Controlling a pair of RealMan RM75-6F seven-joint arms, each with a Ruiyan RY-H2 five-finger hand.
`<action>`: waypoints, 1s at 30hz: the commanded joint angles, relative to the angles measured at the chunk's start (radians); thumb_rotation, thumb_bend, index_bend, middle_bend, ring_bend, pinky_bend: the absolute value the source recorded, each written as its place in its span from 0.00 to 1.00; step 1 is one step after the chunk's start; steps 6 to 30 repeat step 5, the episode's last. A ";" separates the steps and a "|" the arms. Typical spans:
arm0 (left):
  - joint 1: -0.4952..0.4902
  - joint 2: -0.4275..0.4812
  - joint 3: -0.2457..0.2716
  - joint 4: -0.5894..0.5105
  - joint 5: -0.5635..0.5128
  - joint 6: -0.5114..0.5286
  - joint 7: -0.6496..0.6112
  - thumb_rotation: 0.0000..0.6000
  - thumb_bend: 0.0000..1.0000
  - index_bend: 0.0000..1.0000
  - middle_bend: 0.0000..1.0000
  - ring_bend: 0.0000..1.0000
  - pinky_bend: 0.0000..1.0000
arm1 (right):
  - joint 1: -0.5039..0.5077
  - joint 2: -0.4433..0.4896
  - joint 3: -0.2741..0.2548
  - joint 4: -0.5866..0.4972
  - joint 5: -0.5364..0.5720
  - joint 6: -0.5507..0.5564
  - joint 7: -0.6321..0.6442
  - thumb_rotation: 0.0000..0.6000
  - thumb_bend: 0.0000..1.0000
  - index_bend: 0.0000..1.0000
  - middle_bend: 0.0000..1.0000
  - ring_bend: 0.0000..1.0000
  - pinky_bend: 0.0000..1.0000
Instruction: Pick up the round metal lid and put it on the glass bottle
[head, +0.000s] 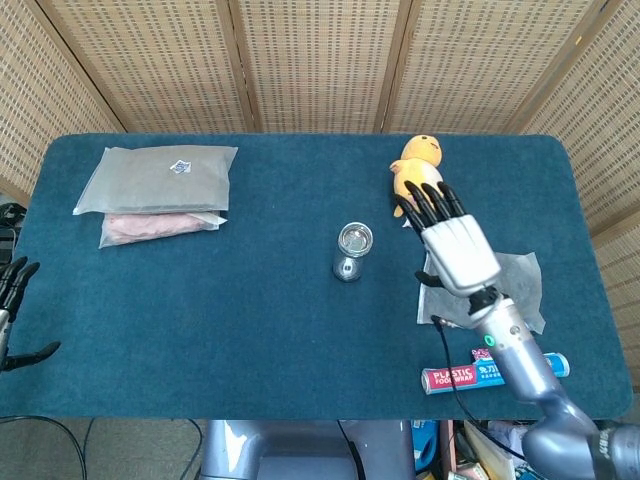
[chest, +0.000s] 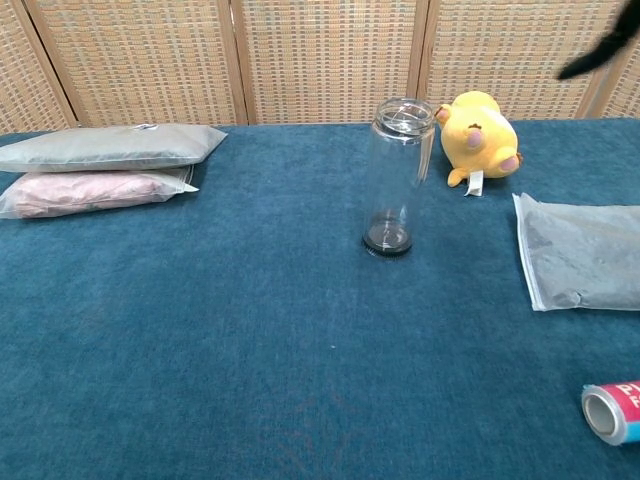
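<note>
The clear, cylindrical glass bottle (head: 352, 251) stands upright mid-table, well apart from the right hand (head: 455, 245), which hovers near the right edge, fingers spread, empty. The left hand (head: 14, 300) hangs off the left edge, fingers apart, holding nothing.

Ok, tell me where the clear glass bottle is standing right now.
In both views the clear glass bottle stands upright near the middle of the blue table, just left of the yellow plush toy, with the grey plastic pouch further right.

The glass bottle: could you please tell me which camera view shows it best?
The chest view: the glass bottle shows side-on at full height, from the round metal lid at its mouth down to its dark base. The head view looks nearly straight down, so the bottle shows mostly as its round top.
</note>
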 joint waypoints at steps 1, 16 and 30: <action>-0.003 -0.012 0.004 0.006 0.010 -0.002 0.015 1.00 0.02 0.00 0.00 0.00 0.00 | -0.225 0.004 -0.148 0.085 -0.292 0.200 0.158 1.00 0.00 0.00 0.00 0.00 0.00; -0.002 -0.023 0.010 0.007 0.025 0.005 0.032 1.00 0.02 0.00 0.00 0.00 0.00 | -0.320 -0.043 -0.197 0.165 -0.383 0.273 0.171 1.00 0.00 0.00 0.00 0.00 0.00; -0.002 -0.023 0.010 0.007 0.025 0.005 0.032 1.00 0.02 0.00 0.00 0.00 0.00 | -0.320 -0.043 -0.197 0.165 -0.383 0.273 0.171 1.00 0.00 0.00 0.00 0.00 0.00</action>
